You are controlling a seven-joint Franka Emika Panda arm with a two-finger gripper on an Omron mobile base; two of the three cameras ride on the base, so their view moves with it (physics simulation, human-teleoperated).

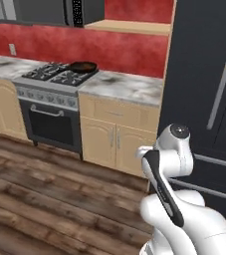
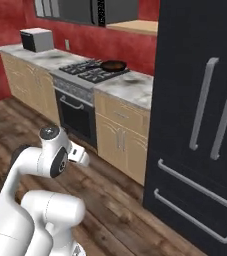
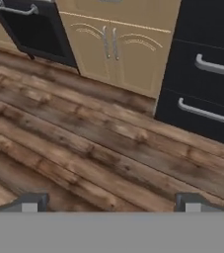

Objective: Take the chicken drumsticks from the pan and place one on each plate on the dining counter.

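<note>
The wall (image 1: 129, 50) is red and the floor (image 1: 45, 199) is brown wood. A stove (image 1: 52, 97) sits beside tan cupboards (image 1: 117, 134) and a big black fridge (image 2: 200, 125).

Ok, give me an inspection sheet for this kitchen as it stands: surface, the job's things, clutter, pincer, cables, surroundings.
Surface: grey-veined marble worktop either side of the stove; bare to the right of it.
Job's things: the pan sits on a back burner of the stove; what lies in it is too small to tell. Plates and dining counter: nothing seen.
Clutter: a white boxy appliance on the far worktop.
Pincer: open and empty, aimed at the wood floor, far from the pan.
Cables: nothing seen.
Surroundings: dark fridge beside the worktop, light wood cabinets below it, red wall, dark microwave above the stove.
</note>
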